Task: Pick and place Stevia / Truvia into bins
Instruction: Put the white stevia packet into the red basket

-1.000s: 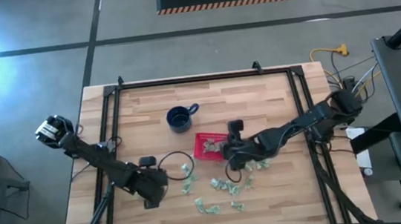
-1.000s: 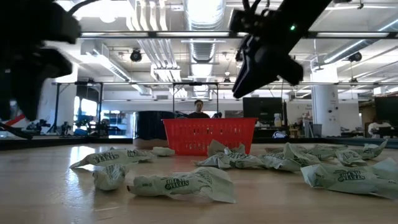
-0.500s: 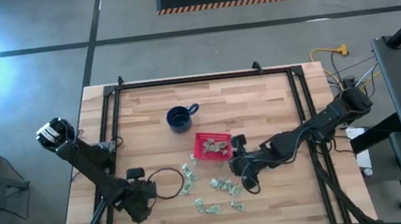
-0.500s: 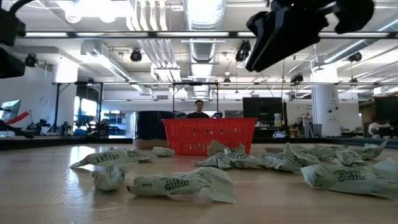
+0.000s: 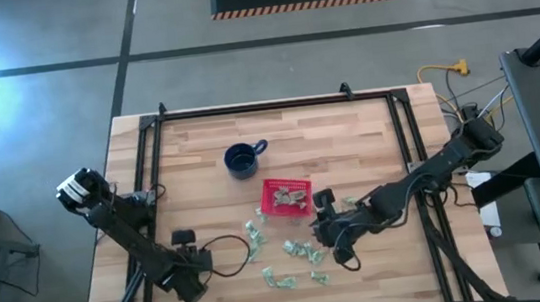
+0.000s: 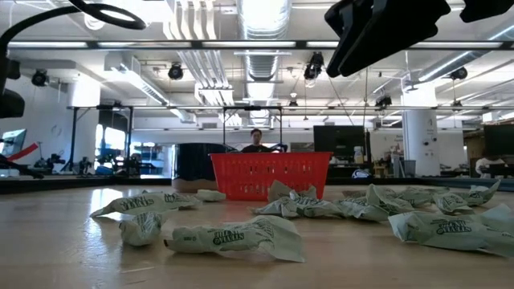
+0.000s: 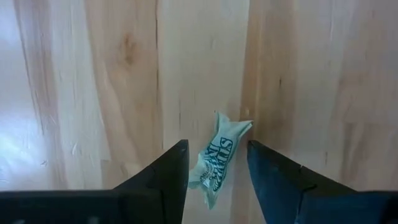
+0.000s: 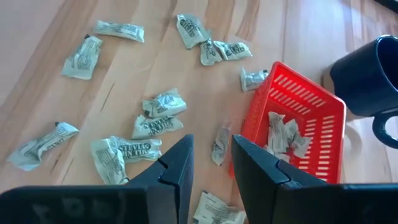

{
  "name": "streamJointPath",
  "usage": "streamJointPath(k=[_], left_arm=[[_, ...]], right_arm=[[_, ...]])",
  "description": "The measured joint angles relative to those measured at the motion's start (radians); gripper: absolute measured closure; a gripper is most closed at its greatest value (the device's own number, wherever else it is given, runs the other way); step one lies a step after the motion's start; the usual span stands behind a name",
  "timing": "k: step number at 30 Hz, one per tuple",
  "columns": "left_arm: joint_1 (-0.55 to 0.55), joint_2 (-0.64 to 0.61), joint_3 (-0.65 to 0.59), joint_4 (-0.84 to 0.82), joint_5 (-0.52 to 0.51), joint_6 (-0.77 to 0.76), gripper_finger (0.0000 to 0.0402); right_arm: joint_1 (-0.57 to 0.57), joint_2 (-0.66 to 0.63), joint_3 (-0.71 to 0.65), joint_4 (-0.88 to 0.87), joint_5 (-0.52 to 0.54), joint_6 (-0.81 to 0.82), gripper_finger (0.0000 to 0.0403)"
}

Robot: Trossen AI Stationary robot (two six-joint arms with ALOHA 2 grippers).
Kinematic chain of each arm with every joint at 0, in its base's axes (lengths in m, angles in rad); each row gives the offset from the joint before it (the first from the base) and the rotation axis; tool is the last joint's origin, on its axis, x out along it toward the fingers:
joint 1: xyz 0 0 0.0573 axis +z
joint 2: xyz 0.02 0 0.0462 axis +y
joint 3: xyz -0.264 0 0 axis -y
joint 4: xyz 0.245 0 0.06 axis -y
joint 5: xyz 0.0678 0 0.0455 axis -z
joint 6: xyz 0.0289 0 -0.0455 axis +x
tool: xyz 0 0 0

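Note:
Several pale green-and-white sachets (image 5: 291, 259) lie flat and scattered on the wooden table in front of the red latticed basket (image 5: 266, 187); they also show in the low view (image 6: 233, 237) and the right wrist view (image 8: 155, 124). A few sachets (image 8: 283, 134) lie inside the basket (image 8: 311, 106). My left gripper (image 5: 188, 278) is near the table's near left, low, partly open over one sachet (image 7: 219, 158). My right gripper (image 5: 332, 240) hovers above the loose sachets just near-right of the basket, open and empty (image 8: 211, 155). My left gripper has one crumpled sachet between its two fingers (image 7: 177, 168). The sachet lies slantwise in the gap and its free end (image 7: 233, 127) sticks out past the fingertips. It still lies on the table. The fingers point down.
A dark blue mug (image 5: 241, 159) stands on the table's far side of the basket, its handle to the right; it also shows in the right wrist view (image 8: 367, 81). Black frame rails run along the table's left, right and far edges. A person stands far behind the basket (image 6: 257, 140).
My right gripper has gone from over the basket toward the near edge and now stands over the loose sachets. My left gripper has drawn away from the sachets toward the table's near left corner.

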Motion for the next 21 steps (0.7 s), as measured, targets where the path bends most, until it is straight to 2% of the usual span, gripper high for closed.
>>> streamJointPath(k=[4, 10, 13, 16, 21], left_arm=[[0.000, 0.001, 0.000, -0.010, 0.003, 0.000, 0.0295], [0.001, -0.001, 0.000, -0.018, 0.003, 0.030, 0.0386], [0.005, -0.003, 0.006, -0.037, -0.013, 0.038, 0.0394], [0.018, -0.006, 0.029, -0.069, -0.108, 0.094, 0.0396], [0.068, -0.020, 0.068, -0.058, -0.413, 0.292, 0.0400]], right_arm=[[0.000, 0.000, 0.000, 0.000, 0.000, 0.000, 0.0305], [0.000, 0.000, 0.000, -0.001, 0.001, 0.011, 0.0305], [0.000, 0.000, 0.000, -0.001, 0.001, 0.011, 0.0306], [0.000, 0.000, 0.000, -0.001, 0.002, 0.010, 0.0309], [0.000, 0.000, 0.000, -0.001, 0.011, 0.015, 0.0317]])
